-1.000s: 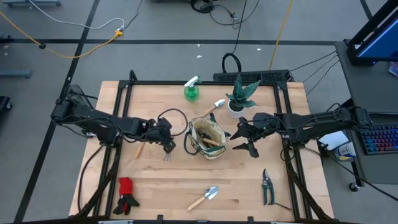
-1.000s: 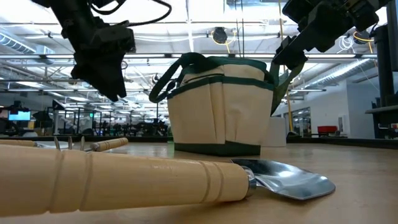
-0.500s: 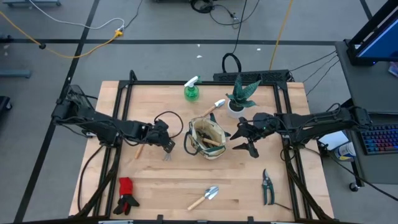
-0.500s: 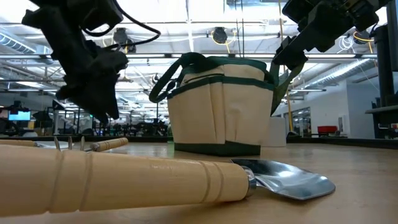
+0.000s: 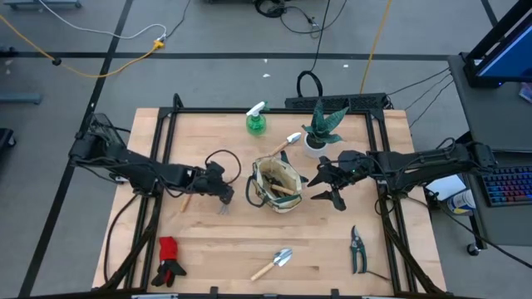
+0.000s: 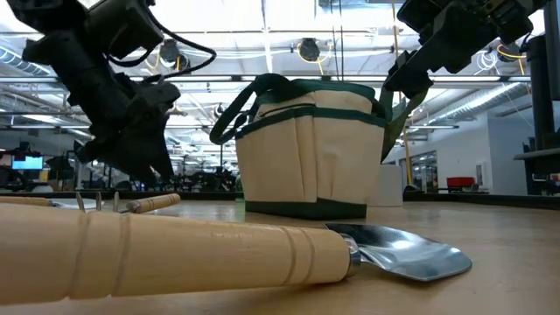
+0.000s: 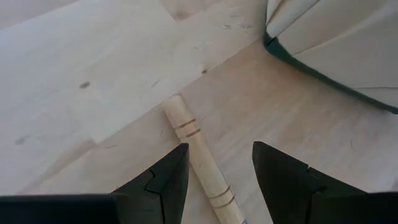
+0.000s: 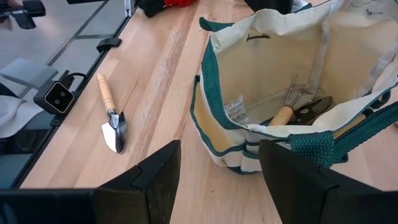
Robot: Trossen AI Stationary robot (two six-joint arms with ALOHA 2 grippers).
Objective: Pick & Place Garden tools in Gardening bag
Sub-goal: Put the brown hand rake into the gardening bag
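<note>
The beige and green gardening bag (image 5: 278, 184) stands at the table's middle, with a wooden-handled tool (image 8: 281, 115) and dark shears inside. Left of the bag a small rake lies flat, its tines (image 5: 223, 209) toward the near edge. My left gripper (image 7: 217, 152) is open, low over the rake's wooden handle (image 7: 186, 127), one finger on either side and not touching it. My right gripper (image 8: 217, 180) hovers open just right of the bag. Also on the table lie a trowel (image 5: 274, 263), pruning shears (image 5: 357, 247), gloves (image 5: 169, 259) and a green spray bottle (image 5: 256, 120).
A spiky plant in a white pot (image 5: 320, 129) stands behind the bag, with another wooden-handled tool (image 5: 287, 143) lying beside it. A further wooden handle (image 5: 184, 202) lies by my left arm. The gloves, trowel and pruning shears lie along the near side.
My left gripper has come down toward the rake's handle and rolled about its own axis, staying open. The right arm and all the tools have kept still.
</note>
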